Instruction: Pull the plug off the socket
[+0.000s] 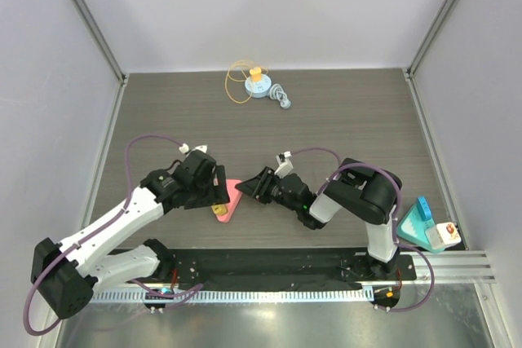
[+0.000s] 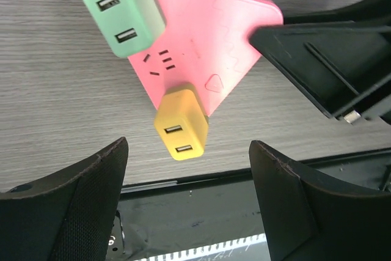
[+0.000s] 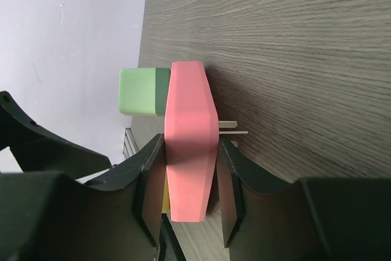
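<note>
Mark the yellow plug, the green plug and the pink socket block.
yellow plug (image 2: 181,129), left wrist view, on its USB face
green plug (image 2: 119,18), left wrist view, on its USB face
pink socket block (image 2: 208,29), left wrist view, on its bare flat face

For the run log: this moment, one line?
right fingers: shut on socket | left fingers: open, facing seated yellow plug | green plug: seated

Robot lab test cell, white panel walls (image 1: 269,6), aluminium posts (image 1: 88,18), grey tabletop (image 1: 351,120)
</note>
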Robot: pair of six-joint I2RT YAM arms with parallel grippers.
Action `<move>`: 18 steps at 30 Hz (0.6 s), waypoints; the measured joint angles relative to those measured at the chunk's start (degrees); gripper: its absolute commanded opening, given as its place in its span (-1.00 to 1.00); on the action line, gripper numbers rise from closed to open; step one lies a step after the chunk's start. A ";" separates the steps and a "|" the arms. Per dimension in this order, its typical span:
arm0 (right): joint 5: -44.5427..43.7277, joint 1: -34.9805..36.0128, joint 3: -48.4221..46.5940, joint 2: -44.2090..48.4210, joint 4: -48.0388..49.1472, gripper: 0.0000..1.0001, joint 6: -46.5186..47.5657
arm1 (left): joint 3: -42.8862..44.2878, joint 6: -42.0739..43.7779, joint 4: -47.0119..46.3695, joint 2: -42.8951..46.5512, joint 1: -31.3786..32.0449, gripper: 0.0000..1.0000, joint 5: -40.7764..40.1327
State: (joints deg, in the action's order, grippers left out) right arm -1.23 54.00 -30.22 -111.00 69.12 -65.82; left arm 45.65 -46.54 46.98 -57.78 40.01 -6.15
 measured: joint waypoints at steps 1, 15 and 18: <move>-0.04 0.00 0.02 0.02 0.00 -0.92 0.02 | 0.00 -0.22 -0.02 -0.42 0.00 0.59 -0.48; -1.29 0.00 2.45 2.75 -1.05 -0.82 0.46 | -7.50 -8.55 -5.64 0.59 0.00 0.32 -0.24; -1.46 0.00 2.49 3.30 -1.73 -0.81 0.87 | -7.80 -10.12 -6.58 0.55 0.02 0.25 -0.04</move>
State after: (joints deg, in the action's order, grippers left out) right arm -2.70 54.00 -27.73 -107.70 67.40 -64.95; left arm 37.85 -56.66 40.40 -57.23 40.03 -6.20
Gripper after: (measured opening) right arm 0.403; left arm 0.640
